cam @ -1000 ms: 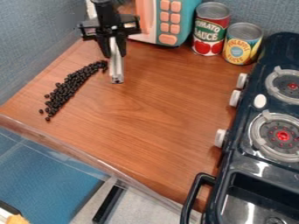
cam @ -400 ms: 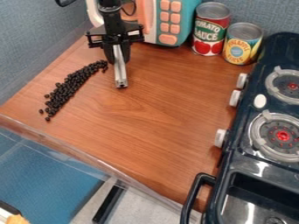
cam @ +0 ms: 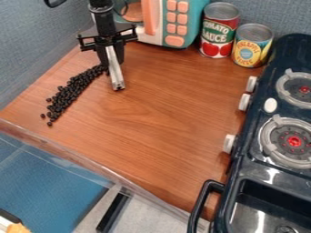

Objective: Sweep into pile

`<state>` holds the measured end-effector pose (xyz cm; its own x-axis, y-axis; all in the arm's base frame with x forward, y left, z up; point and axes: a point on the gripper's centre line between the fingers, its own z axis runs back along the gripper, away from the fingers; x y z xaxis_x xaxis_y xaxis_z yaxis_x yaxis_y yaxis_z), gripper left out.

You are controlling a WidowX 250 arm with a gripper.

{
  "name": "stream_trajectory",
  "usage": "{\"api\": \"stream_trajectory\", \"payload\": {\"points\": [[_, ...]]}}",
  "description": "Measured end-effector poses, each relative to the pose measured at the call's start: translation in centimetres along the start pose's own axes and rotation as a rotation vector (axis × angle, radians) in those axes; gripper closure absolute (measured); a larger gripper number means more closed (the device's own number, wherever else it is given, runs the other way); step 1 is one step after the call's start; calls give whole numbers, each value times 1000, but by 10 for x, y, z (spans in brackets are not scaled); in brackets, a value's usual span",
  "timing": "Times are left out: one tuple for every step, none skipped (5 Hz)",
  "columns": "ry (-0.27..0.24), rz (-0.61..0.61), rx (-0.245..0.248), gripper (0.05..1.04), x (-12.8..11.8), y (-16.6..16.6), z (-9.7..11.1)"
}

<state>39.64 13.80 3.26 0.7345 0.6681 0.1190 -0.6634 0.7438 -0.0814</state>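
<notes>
Small black beans (cam: 68,94) lie in a long slanting band on the left part of the wooden counter (cam: 146,118), with a few loose ones at the lower end. The black gripper (cam: 110,61) hangs at the upper left, over the band's upper end, and hides some of the beans there. It is shut on a silvery metal bar (cam: 114,70), which points down toward the counter, its lower tip just right of the beans.
A teal and pink toy microwave (cam: 180,22) stands behind, with a red can (cam: 219,31) and a yellow can (cam: 252,45) beside it. The dark toy stove (cam: 276,136) with its sink runs along the right. A clear rim (cam: 79,161) borders the counter's front left.
The gripper, holding the bar, went slightly right and down, then came back left to the beans' upper end. The bar now tilts more. The beans look unmoved.
</notes>
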Motion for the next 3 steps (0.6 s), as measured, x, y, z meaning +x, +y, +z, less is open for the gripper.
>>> {"api": "stream_trajectory", "payload": {"points": [[2,82,9,757,-3,13,1],[0,146,24,757,-7,25,2],[13,195,22,757,-14,33,4]]}}
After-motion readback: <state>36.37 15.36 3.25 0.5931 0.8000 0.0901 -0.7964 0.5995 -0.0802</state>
